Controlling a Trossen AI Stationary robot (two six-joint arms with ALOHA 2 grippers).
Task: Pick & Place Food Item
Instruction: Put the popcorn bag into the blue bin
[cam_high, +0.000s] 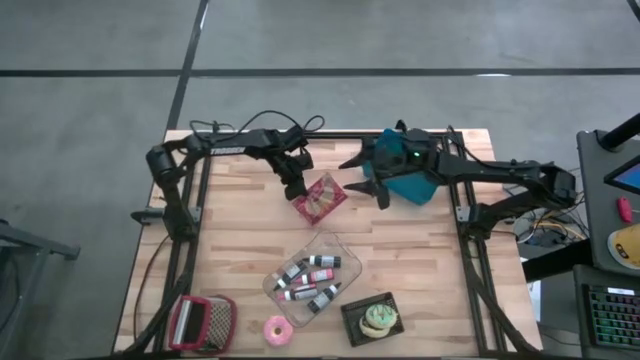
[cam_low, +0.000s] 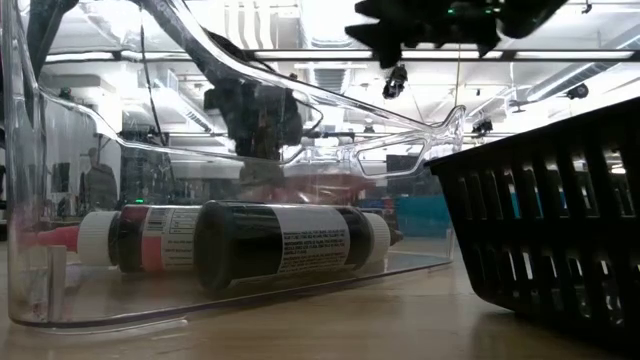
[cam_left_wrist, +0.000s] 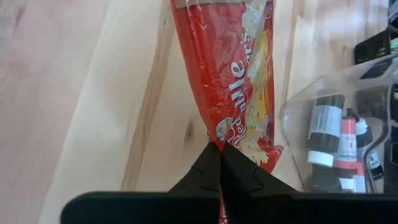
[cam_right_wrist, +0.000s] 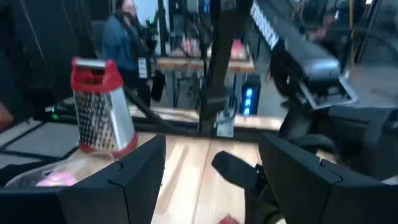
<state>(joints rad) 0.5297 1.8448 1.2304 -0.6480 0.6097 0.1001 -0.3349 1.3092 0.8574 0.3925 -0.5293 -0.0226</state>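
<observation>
A light wooden table (cam_high: 230, 235) stands on a grey floor (cam_high: 90, 60). At its front left corner lies a red-handled grater (cam_high: 203, 322), with a pink donut (cam_high: 276, 329) just beside it. The left gripper (cam_high: 297, 188) is clenched on the end of a red snack packet (cam_high: 319, 198) near the back middle. A clear tray (cam_high: 343, 262) of bottles sits centre-front. The right gripper (cam_high: 372, 183), fingers spread and holding nothing, hovers by the packet. Bare wood lies along the left edge.

table (cam_high: 240, 225) wooden | on it: snack bag (cam_high: 319, 198), clear bin (cam_high: 284, 268), grater (cam_high: 202, 322), donut (cam_high: 276, 329)
</observation>
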